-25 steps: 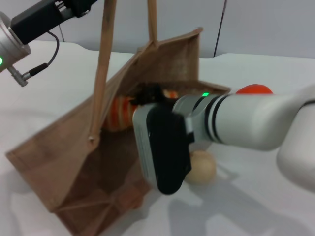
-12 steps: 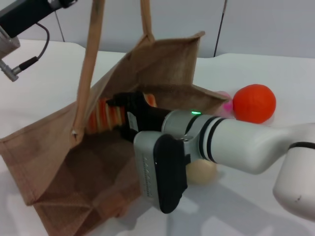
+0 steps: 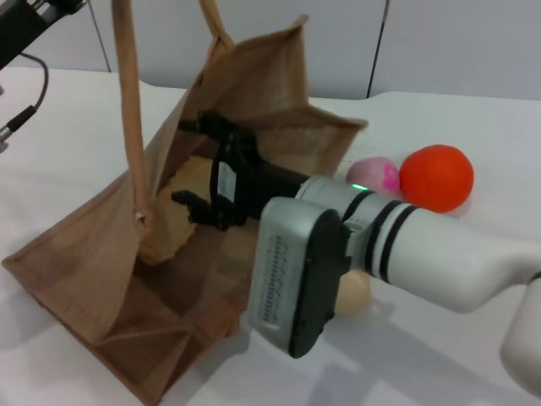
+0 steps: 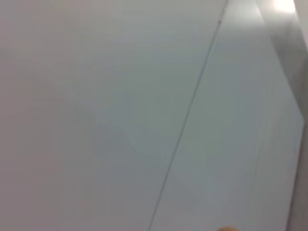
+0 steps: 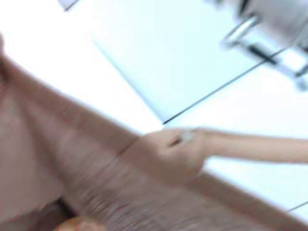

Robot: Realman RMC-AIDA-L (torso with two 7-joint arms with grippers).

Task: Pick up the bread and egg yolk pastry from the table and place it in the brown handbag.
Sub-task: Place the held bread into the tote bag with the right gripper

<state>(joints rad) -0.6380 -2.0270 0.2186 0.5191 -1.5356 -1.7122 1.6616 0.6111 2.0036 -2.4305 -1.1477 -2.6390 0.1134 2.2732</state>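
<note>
The brown handbag [image 3: 93, 279] stands open on the table, its tan handles [image 3: 128, 101] pulled up and out of the top of the head view. My right gripper [image 3: 199, 165] reaches inside the bag's mouth with its black fingers [image 3: 221, 135] spread open. The bread [image 3: 169, 222] lies loose inside the bag just below the fingers, showing its tan side. The egg yolk pastry [image 3: 356, 292] rests on the table beside the bag, mostly hidden behind my right wrist. Only my left arm [image 3: 25, 24] shows at the top left corner; its gripper is out of frame. The right wrist view shows the bag's fabric [image 5: 96, 192].
A pink ball [image 3: 374, 176] and a larger orange ball [image 3: 436, 176] sit on the white table [image 3: 473, 127] behind my right arm. My right forearm [image 3: 423, 254] lies across the table's middle. A grey wall stands behind the table.
My right gripper rose a little in the bag and opened; the bread left its fingers and now lies on the bag's inside. The bag's handles and my left arm shifted left.
</note>
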